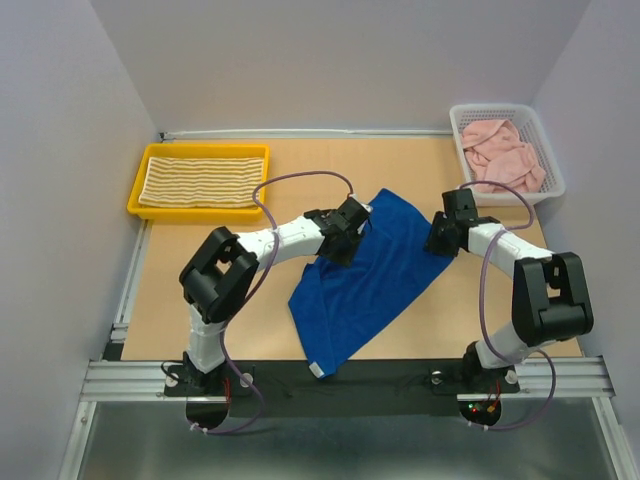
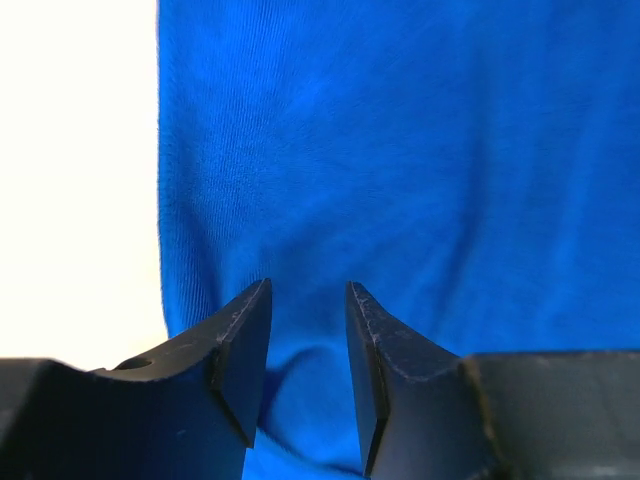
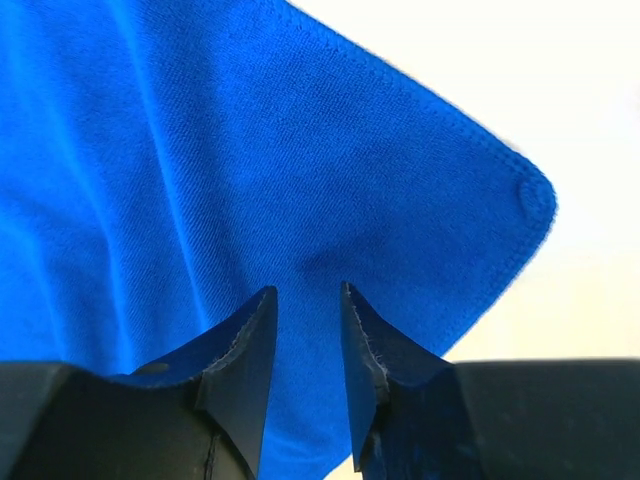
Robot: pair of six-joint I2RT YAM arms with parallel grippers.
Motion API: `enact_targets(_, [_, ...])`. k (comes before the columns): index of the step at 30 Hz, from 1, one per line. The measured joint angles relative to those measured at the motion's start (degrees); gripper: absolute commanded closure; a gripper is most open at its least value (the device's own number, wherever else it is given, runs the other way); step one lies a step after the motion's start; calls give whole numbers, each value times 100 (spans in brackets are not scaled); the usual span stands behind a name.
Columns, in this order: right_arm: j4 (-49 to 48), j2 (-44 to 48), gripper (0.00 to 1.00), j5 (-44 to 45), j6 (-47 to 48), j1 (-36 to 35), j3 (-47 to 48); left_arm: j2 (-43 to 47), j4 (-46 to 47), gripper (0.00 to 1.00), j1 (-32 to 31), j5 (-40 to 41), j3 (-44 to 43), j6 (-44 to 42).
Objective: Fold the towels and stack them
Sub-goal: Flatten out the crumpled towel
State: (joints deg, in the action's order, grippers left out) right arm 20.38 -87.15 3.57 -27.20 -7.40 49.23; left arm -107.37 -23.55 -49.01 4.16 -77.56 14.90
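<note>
I am folding the blue towel [image 1: 365, 275], lying crooked in the middle of the table [image 1: 200, 290]. My left gripper [image 2: 309, 285] and right gripper [image 3: 308, 288] are open over it. Next I should take hold of the towel's edges

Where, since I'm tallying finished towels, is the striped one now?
In the top view, the striped towel lies flat inside the yellow tray at the far left corner of the table, left of the blue towel spread at the centre.
</note>
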Motion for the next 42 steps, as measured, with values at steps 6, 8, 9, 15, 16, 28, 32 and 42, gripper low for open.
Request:
enact_targets(6, [-138,-439,60,-129,24,4,107,-236,72,54,57,52,61,-17])
enact_targets(8, [-157,-577,60,-186,42,17,245,-234,221,55,74,15,203,33])
enact_targets(9, [-181,-671,60,-212,48,22,334,-225,302,56,76,-28,337,70])
enact_targets(15, [-341,-1158,58,-520,203,22,831,601,767,58,90,-474,1578,439])
enact_targets(16, [-350,-1257,57,-605,245,20,938,793,765,58,90,-544,1814,533])
enact_targets(28, [-433,-1598,43,-1311,981,-785,1368,3672,142,30,-295,-966,3560,2124])
enact_targets(32, [-348,-1305,27,-1279,1300,-881,1370,4142,35,13,-229,-601,3276,2365])
enact_targets(42, [-162,-894,30,-1108,1709,-219,2024,3051,748,11,946,44,1759,1145])
